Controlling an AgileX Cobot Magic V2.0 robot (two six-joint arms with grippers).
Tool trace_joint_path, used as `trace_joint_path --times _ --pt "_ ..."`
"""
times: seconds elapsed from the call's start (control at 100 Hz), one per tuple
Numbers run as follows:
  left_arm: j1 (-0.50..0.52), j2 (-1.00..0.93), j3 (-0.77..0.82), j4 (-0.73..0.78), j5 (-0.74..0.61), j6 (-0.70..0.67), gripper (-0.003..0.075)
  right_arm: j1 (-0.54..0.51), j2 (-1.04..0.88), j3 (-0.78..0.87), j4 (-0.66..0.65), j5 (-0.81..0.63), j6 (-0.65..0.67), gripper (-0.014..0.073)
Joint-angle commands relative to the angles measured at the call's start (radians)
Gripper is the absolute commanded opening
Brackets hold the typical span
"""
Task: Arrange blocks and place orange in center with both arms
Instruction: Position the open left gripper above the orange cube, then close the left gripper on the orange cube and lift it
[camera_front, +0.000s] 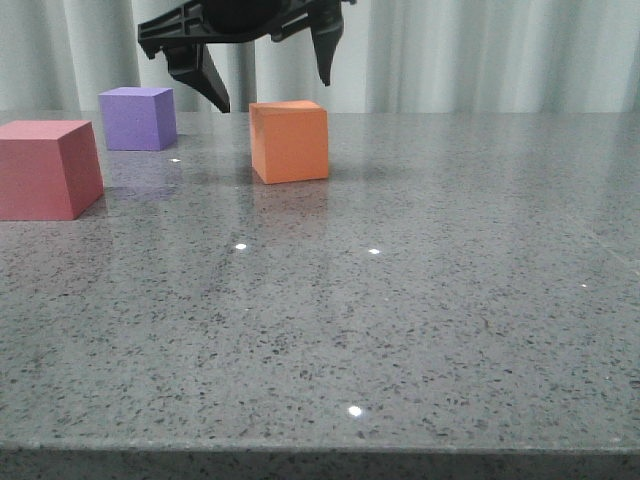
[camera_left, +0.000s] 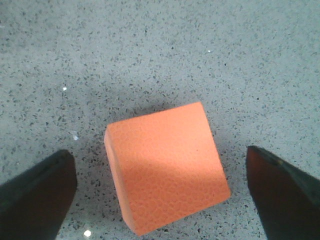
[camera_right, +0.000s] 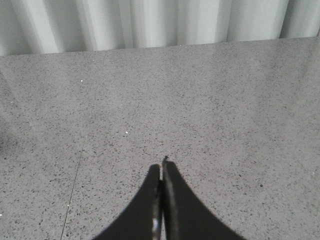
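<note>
My left gripper (camera_front: 272, 93) hangs wide open above the orange cube (camera_front: 290, 141), mid-table. I need to descend straight, straddling its skewed faces (camera_left: 167, 167). My right gripper (camera_right: 162, 172) is pinched closed, empty.

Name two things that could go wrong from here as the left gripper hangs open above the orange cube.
1. In the left wrist view the orange cube sits skewed between the fingers, so closing might catch corners and twist it rather than grip flat faces.

2. The left gripper hangs above the cube's top; a slightly off descent could put a fingertip on that top or shove the cube across the table.
</note>
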Motion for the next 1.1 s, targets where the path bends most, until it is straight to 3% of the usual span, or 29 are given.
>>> trace_joint_path --times 0.0,0.81,0.91,1.09 --pt "-0.005 -0.048 -0.035 0.016 -0.044 -0.013 0.0638 -0.004 -0.001 -0.026 -0.017 -0.073 -0.011 -0.0069" --pt "-0.005 0.029 -0.035 0.011 -0.051 -0.015 0.0634 -0.004 -0.001 -0.026 -0.017 -0.073 -0.011 -0.0069" --pt "-0.005 0.029 -0.035 0.013 -0.051 -0.015 0.0564 -0.004 -0.001 -0.026 -0.017 -0.073 -0.011 -0.0069" --pt "-0.005 0.023 -0.035 0.014 -0.04 -0.015 0.0286 -0.004 -0.001 -0.026 -0.017 -0.073 -0.011 -0.0069"
